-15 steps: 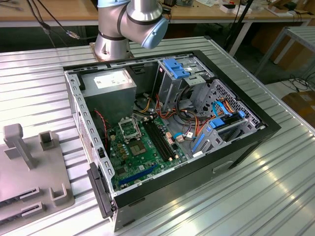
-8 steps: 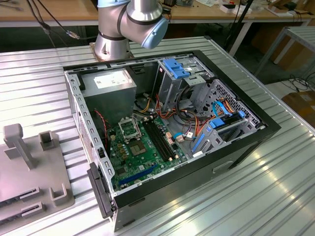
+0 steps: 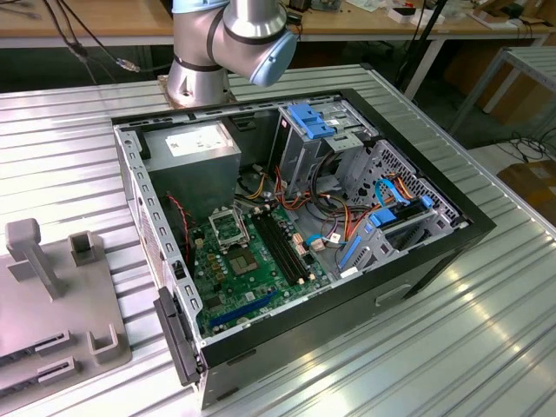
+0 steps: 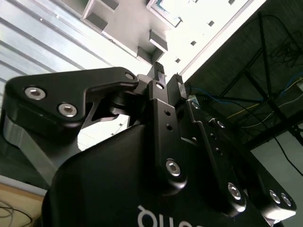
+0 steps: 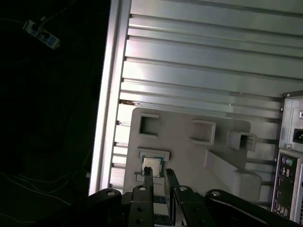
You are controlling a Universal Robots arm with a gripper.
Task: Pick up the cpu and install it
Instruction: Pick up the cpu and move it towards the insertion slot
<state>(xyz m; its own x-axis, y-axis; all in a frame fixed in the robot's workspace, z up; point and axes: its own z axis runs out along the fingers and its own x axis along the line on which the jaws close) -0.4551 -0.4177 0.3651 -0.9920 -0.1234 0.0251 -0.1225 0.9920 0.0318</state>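
- While the cpu [image 5: 152,165] sits in a square recess of the grey fixture plate [image 5: 189,142], which keeps it located for pickup, the gripper [image 5: 159,176] hangs over it.
- Its fingers [image 4: 158,71] stand narrowly apart, holding nothing.
- Inside the open computer case [image 3: 304,217], the socket [image 3: 228,228] appears unfilled.

An open black metal computer case [image 3: 347,323] stands on a ribbed silver metal table [image 3: 486,339], with the robot arm's base [image 3: 198,74] behind it. Inside the case, a grey power-supply box [image 3: 193,146] occupies the far corner, and a green motherboard [image 3: 252,278] lies in front of it. A grey plastic fixture tray [image 3: 87,295] lies at the exterior view's left. In the first wrist view, the small square silver-topped cpu [image 5: 152,165] rests in a tray recess, under the gripper [image 5: 158,174].
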